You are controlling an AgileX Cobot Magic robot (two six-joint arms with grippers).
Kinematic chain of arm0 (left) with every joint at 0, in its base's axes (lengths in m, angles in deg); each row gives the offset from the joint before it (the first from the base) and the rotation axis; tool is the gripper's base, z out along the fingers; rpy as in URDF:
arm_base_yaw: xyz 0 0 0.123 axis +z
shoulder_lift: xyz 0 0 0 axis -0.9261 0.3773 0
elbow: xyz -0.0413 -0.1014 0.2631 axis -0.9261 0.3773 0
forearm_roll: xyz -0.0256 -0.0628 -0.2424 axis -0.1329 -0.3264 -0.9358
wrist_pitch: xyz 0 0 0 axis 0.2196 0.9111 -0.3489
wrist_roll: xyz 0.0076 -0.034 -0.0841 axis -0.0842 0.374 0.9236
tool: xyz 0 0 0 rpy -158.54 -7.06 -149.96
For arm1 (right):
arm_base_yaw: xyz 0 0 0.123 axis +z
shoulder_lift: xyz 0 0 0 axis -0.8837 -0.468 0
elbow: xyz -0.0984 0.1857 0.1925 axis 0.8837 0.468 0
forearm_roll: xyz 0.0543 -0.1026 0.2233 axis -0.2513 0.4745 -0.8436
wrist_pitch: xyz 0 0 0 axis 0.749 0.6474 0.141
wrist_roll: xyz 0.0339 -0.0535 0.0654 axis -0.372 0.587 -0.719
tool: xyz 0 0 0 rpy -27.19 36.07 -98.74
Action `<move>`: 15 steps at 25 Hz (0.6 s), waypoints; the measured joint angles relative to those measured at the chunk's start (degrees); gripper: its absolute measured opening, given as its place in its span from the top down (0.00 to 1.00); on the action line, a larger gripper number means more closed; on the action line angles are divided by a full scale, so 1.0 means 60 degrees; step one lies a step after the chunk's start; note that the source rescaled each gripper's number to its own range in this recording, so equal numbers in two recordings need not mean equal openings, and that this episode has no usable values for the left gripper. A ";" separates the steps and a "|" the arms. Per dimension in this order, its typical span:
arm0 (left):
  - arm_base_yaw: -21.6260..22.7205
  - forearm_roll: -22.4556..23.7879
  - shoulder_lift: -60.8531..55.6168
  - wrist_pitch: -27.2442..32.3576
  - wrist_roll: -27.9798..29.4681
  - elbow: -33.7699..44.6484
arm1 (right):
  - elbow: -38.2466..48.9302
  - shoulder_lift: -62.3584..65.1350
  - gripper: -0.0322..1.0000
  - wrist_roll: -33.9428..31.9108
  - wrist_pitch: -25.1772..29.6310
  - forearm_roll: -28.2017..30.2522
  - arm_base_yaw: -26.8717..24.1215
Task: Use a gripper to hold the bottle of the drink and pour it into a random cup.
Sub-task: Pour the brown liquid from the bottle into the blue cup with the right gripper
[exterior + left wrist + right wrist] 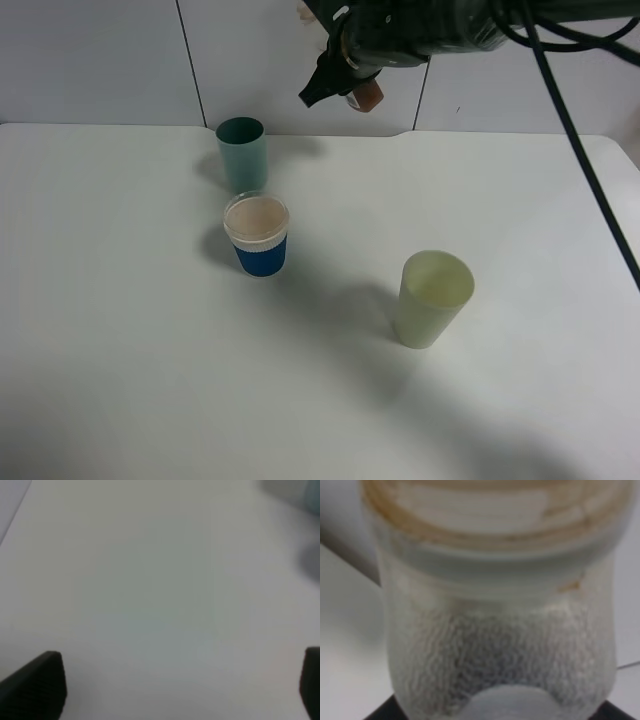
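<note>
My right gripper (345, 88) hangs high at the back of the bench (120, 330), close to the wall (100, 60), with its jaws clamped on the bottle (367, 96). From the high camera the bottle shows only as a small brownish stub beside the black finger, so I cannot tell how it is tilted. Through the right wrist camera it fills nearly the whole view: translucent whitish plastic, beaded on the inside, with brown rings around the wide neck and the dark pads (380, 712) just showing at either side of its body. On the bench, the blue-sleeved cup (257, 237) stands upright left of centre, and its inside looks pale brownish up to near the clear rim. The teal cup (242, 152) stands just behind it, apart from it, and below and left of the held bottle in the high view. The pale yellow-green cup (433, 298) stands well apart to the right, nearer to me. My left gripper (175, 690) appears only in its own wrist camera. There its jaws stand wide apart, one finger (37, 687) at each lower corner, over bare white bench with nothing between them.
</note>
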 joint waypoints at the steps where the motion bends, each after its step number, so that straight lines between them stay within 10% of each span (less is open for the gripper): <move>1: 0.0000 0.0000 0.0000 0.0000 0.0000 0.0000 | -0.0183 -0.0152 0.94 0.0365 0.0152 -0.0128 0.0027; 15: 0.0000 0.0000 0.0000 0.0000 0.0000 0.0000 | -0.0872 -0.0921 0.94 0.1976 0.1169 -0.0768 0.0452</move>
